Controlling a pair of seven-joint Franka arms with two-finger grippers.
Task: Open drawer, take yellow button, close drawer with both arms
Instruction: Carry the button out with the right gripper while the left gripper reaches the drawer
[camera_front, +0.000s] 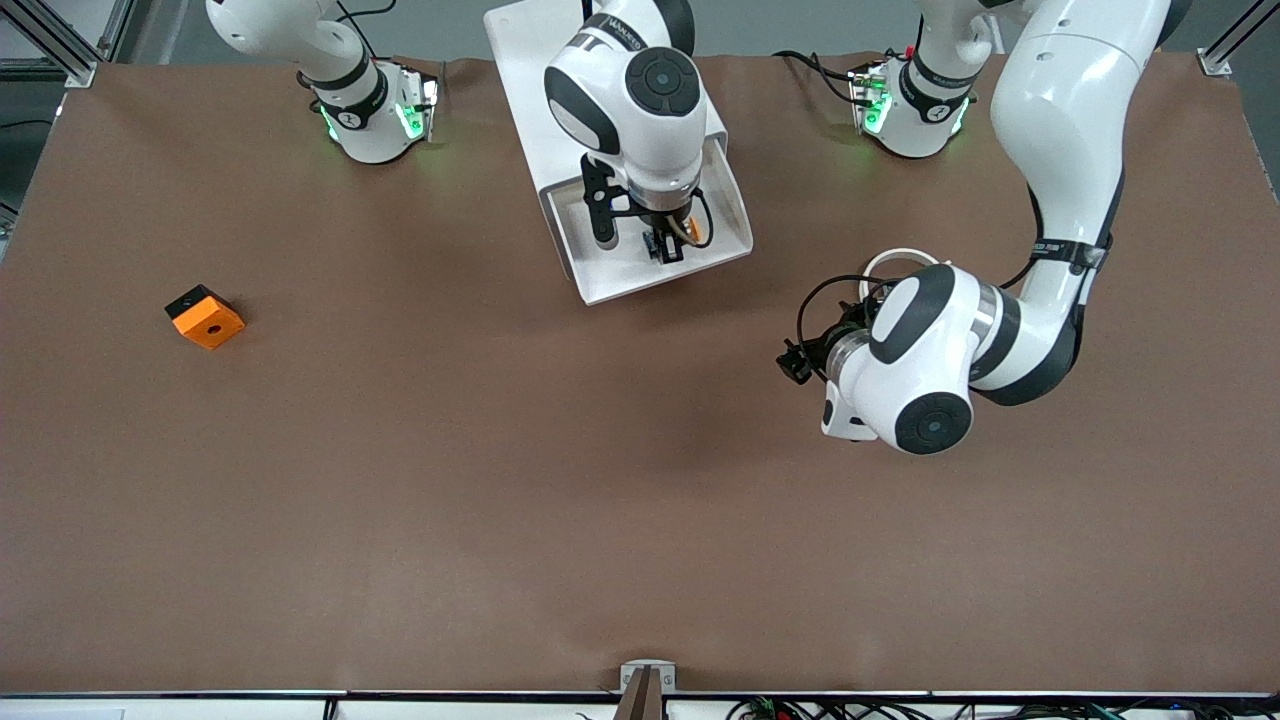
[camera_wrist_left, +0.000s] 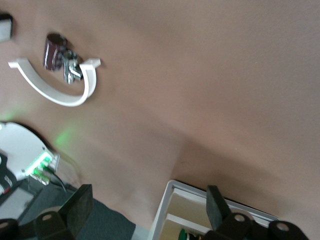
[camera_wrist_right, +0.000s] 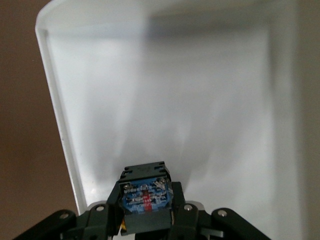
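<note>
Your R gripper (camera_front: 668, 247) is down in the open drawer (camera_front: 600, 280), clamped on the button (camera_wrist_right: 145, 196); its cap is mostly hidden by the fingers. L gripper (camera_wrist_left: 147, 207) hangs wide open, moving, over bare table near a white ring (camera_wrist_left: 55, 90). Orange cube (camera_front: 205, 316) sits well apart.

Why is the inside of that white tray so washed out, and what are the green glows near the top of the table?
Right wrist view: the drawer floor glares near-white with soft grey shadow bands, while the button in the right claw stays crisp. Front view: green glows are lights on both arm bases. Left wrist view: soft, slightly blurred; the open left claw frames the white drawer unit's corner and dark grey floor.
</note>
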